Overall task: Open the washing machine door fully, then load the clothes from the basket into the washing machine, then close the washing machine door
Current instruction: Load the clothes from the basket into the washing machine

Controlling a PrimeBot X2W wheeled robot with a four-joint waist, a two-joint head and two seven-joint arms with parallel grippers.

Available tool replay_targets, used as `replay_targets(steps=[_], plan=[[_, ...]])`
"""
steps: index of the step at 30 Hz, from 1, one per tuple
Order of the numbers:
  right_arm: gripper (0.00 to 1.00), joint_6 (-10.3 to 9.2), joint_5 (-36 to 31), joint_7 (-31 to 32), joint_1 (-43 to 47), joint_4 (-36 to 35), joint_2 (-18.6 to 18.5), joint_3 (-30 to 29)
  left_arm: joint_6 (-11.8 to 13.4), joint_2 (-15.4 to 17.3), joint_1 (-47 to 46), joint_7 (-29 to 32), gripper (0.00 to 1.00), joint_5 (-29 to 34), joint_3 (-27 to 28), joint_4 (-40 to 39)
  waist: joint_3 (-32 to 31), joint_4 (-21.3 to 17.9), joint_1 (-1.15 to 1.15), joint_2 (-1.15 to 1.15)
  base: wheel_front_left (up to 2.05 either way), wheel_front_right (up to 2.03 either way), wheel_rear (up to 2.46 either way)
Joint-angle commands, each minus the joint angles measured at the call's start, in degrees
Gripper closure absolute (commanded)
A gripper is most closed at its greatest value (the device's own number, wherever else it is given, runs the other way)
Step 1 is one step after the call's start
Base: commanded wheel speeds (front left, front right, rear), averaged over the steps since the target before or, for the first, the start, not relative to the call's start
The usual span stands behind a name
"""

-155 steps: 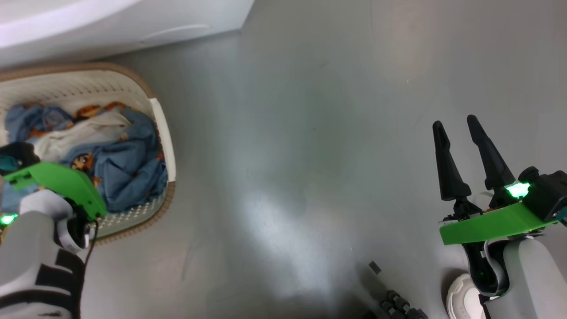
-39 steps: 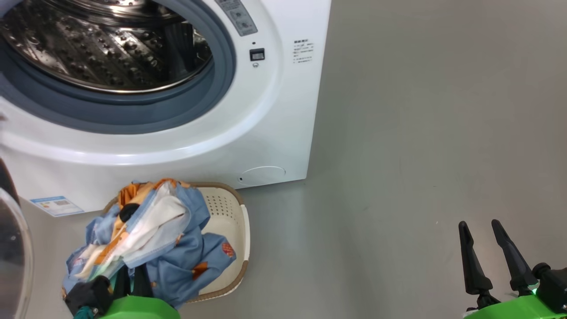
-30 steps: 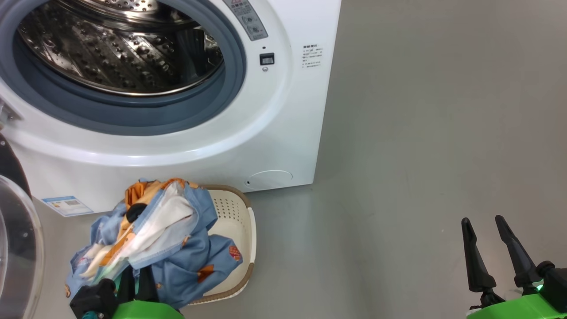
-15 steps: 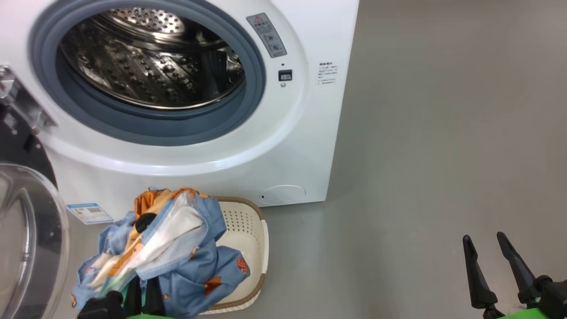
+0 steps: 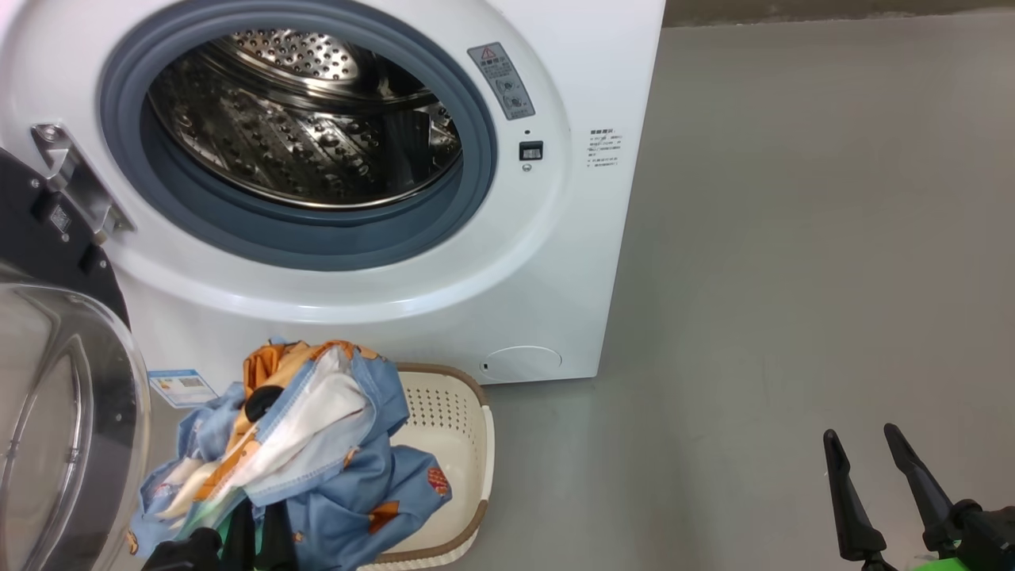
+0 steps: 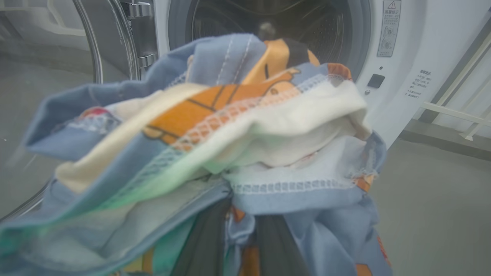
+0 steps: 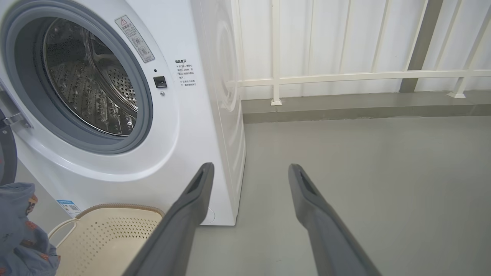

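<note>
The clothes point(image 5: 301, 460) are up in my left gripper point(image 5: 258, 531), its fingers closed on the fabric and the bundle draped over them (the dark spot on top is part of the print). The bundle hangs over the left part of the basket point(image 5: 476, 444), in front of the washing machine point(image 5: 571, 262) and below its drum point(image 5: 317, 127). I can't tell if cloth touches the basket. The washing machine door point(image 5: 71, 412) is swung wide to the left. My right gripper point(image 5: 861, 432) is well apart over the floor point(image 5: 793, 277), fingers spread, holding nothing.
</note>
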Motion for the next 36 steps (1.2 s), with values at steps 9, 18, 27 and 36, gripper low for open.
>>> replay_targets(steps=[9,18,27,36], plan=[[0.00,0.09,-0.6,-0.3,0.1,-1.5,-0.7,1.9,0.0,0.7,-0.9,-0.6,1.00,0.9,1.6,-3.0,0.3,-0.3,0.00,0.00,0.00,0.00,0.00],[0.00,0.09,0.0,-0.3,-1.0,-1.4,-0.5,2.6,-0.6,0.7,-3.5,-0.6,1.00,1.2,1.1,-2.3,1.7,-1.8,0.00,0.00,0.00,0.00,0.00],[0.00,0.09,0.7,-0.3,-2.4,-1.1,0.3,2.8,-1.5,0.7,-7.2,-0.6,1.00,2.1,1.8,-0.3,3.9,-4.7,0.00,0.00,0.00,0.00,0.00],[0.00,0.09,1.9,-0.3,-4.4,-0.7,1.0,3.6,-2.1,0.8,-15.6,-0.6,1.00,4.5,5.0,4.8,8.0,-8.3,0.00,0.00,0.00,0.00,0.00]])
